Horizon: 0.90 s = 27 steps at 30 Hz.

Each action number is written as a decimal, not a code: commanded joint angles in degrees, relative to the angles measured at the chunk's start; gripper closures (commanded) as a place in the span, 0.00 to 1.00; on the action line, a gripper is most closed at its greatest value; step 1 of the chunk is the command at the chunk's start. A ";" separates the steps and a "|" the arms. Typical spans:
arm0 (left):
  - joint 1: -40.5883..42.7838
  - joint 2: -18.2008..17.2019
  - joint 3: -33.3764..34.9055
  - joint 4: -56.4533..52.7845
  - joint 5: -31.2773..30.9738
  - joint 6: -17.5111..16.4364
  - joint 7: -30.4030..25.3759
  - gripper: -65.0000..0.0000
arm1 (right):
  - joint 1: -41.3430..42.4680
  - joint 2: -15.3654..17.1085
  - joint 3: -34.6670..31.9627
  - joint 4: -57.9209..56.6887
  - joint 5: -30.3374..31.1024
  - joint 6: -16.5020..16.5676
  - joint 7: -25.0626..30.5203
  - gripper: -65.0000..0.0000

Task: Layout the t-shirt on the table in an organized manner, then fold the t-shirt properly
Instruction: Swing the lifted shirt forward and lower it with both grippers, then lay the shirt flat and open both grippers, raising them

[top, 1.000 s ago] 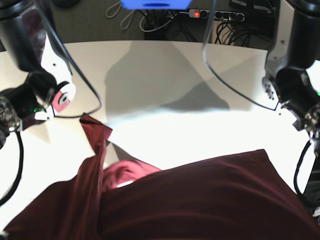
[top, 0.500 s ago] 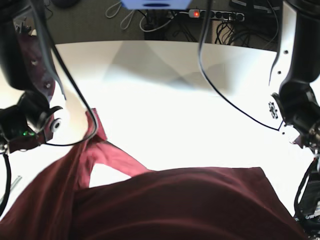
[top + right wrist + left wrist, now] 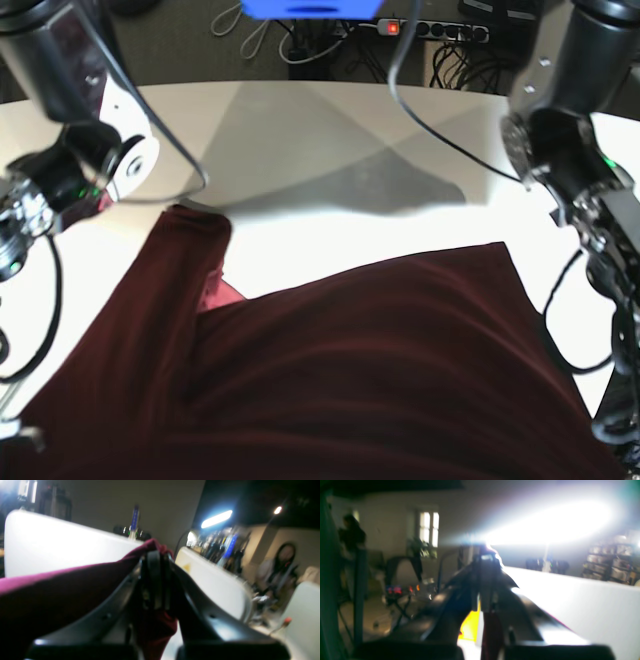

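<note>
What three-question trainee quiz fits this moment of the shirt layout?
1. True or false: the dark maroon-red short-sleeved t-shirt lies folded into a small neat square on the white curved-edged table.
2. What is the right gripper shut on? A) nothing B) the t-shirt's fabric C) a cable
3. In the base view, what sits on the floor beyond the table's far edge, showing a red light?

Key:
1. False. The shirt is unfolded and spreads across the lower part of the base view.
2. B.
3. A black power strip.
</note>
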 commanded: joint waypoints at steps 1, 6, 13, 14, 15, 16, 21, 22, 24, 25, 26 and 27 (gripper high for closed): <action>-0.06 0.04 -1.26 0.66 0.35 0.14 -1.99 1.00 | 0.25 0.47 -0.08 0.45 0.89 -0.23 1.60 1.00; 3.98 1.00 -2.93 -0.83 0.27 0.05 -1.99 1.00 | -4.58 0.38 -0.08 -2.19 0.89 -0.23 1.60 1.00; 3.63 1.00 -2.85 -14.72 0.27 -0.03 -2.16 1.00 | -2.12 0.47 -0.25 -18.37 0.62 -0.23 5.11 1.00; 2.14 1.00 -2.85 -17.71 0.27 -0.03 -2.87 1.00 | -1.07 0.65 -0.25 -21.53 0.62 -0.23 6.61 1.00; 1.17 1.00 -2.85 -20.88 0.27 -0.03 -4.10 1.00 | -0.01 0.73 -0.60 -24.61 0.62 -0.23 7.84 1.00; 0.73 1.00 -2.85 -23.95 0.27 -0.03 -5.59 1.00 | 0.78 0.91 -1.31 -27.69 0.54 -0.23 8.89 1.00; -1.99 0.83 -2.76 -34.94 0.79 -0.03 -11.13 1.00 | 4.38 2.14 -5.97 -39.64 -4.04 -0.23 12.85 1.00; -2.52 1.00 -2.76 -37.67 0.79 -0.03 -11.83 1.00 | 5.00 2.14 -7.02 -42.63 -4.65 -0.23 14.43 1.00; -3.58 1.00 -2.76 -41.62 0.79 -0.03 -13.06 1.00 | 6.32 2.14 -9.48 -48.17 -5.71 -0.23 18.04 1.00; -4.37 1.00 -2.76 -43.82 0.79 -0.03 -13.59 1.00 | 7.02 2.14 -10.36 -50.98 -6.32 -0.23 19.79 1.00; -5.25 1.09 -2.76 -45.49 0.79 -0.03 -14.03 1.00 | 7.90 2.14 -11.07 -53.88 -6.94 -0.23 21.38 1.00; -6.13 1.09 -2.76 -47.42 0.79 -0.03 -14.47 1.00 | 8.78 2.14 -11.42 -56.87 -7.64 -0.23 22.78 1.00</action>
